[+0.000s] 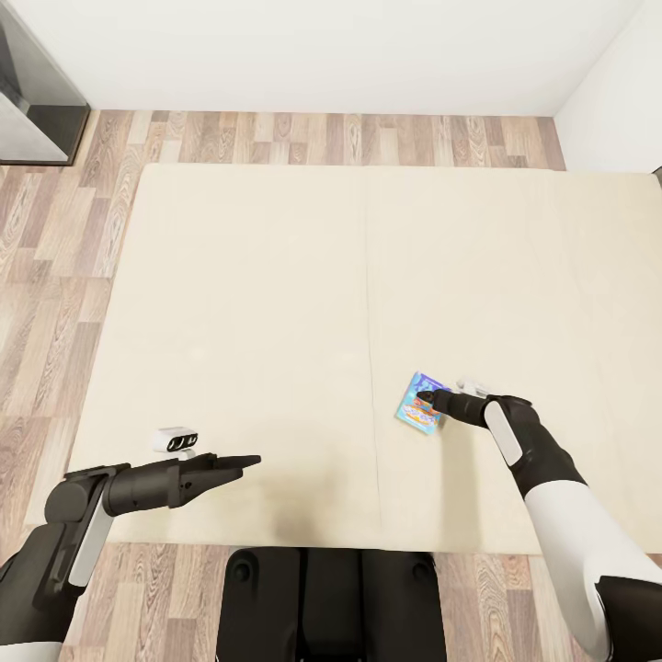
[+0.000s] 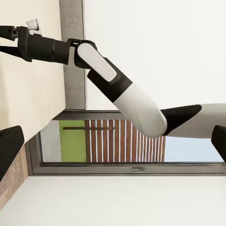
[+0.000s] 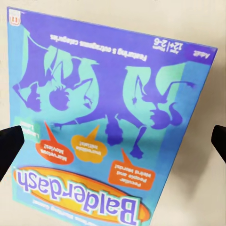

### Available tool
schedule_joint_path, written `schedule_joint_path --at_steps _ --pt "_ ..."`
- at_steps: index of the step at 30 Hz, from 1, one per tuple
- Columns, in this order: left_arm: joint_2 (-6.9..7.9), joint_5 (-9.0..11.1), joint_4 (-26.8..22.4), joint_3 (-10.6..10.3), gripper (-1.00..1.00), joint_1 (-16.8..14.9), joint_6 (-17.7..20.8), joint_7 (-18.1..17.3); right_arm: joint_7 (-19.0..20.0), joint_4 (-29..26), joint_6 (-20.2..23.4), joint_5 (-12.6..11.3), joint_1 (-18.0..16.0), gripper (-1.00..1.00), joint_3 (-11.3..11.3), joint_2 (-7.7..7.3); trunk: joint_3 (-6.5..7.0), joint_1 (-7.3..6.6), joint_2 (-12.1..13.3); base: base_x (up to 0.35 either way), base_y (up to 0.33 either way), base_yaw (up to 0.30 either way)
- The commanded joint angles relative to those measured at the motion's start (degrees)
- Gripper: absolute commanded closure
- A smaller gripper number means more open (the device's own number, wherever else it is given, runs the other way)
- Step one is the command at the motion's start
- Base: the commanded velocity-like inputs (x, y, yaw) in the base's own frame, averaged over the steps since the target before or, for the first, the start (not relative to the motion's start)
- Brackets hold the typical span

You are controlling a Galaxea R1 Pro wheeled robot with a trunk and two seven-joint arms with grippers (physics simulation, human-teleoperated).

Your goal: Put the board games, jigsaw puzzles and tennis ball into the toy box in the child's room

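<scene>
A small blue board game (image 1: 418, 405) lies flat on the bed (image 1: 257, 303), near the front edge of the cream mattress's right section. My right gripper (image 1: 432, 401) hovers right over this box, open. In the right wrist view the box (image 3: 113, 117) reads "Balderdash", and the black fingertips (image 3: 9, 150) show at both sides of it, not touching it. My left gripper (image 1: 246, 460) is open and holds nothing, low over the mattress's left front part, pointing right. The toy box, table, jigsaw puzzles and tennis ball are out of view.
Wood-plank floor (image 1: 55, 276) surrounds the bed on the left and far sides. A grey cabinet stands at the far left and a white wall (image 1: 322, 46) behind. My base (image 1: 331, 598) sits against the bed's front edge. The grey headboard (image 2: 73, 47) shows past my right arm (image 2: 122, 89).
</scene>
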Motion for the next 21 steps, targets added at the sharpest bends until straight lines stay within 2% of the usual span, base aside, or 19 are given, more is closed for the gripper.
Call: schedule_joint_path --at_steps 1,7,14,21 --pt "0.01 0.0 0.0 0.0 -1.0 0.0 0.6 -0.2 0.3 0.0 0.3 0.2 0.0 -1.0 -0.2 0.03 -0.06 0.03 -0.1 0.0 0.0 0.0" --pt "-0.04 0.0 0.0 0.0 -1.0 0.0 0.6 -0.2 0.2 -0.1 0.3 0.2 -0.1 -1.0 -0.1 0.15 -0.06 0.03 -0.1 0.0 0.0 0.0" --pt "-0.08 0.0 0.0 -0.1 -1.0 0.0 0.6 -0.2 0.3 -0.1 0.3 0.3 -1.9 -1.0 0.2 1.3 -0.06 0.03 -0.1 0.0 0.0 0.0" --pt "-0.06 0.0 0.0 -0.1 -1.0 0.0 0.6 -0.2 0.3 0.0 0.2 0.3 -2.2 -1.0 0.4 1.46 -0.06 0.03 -0.1 0.0 0.0 0.0"
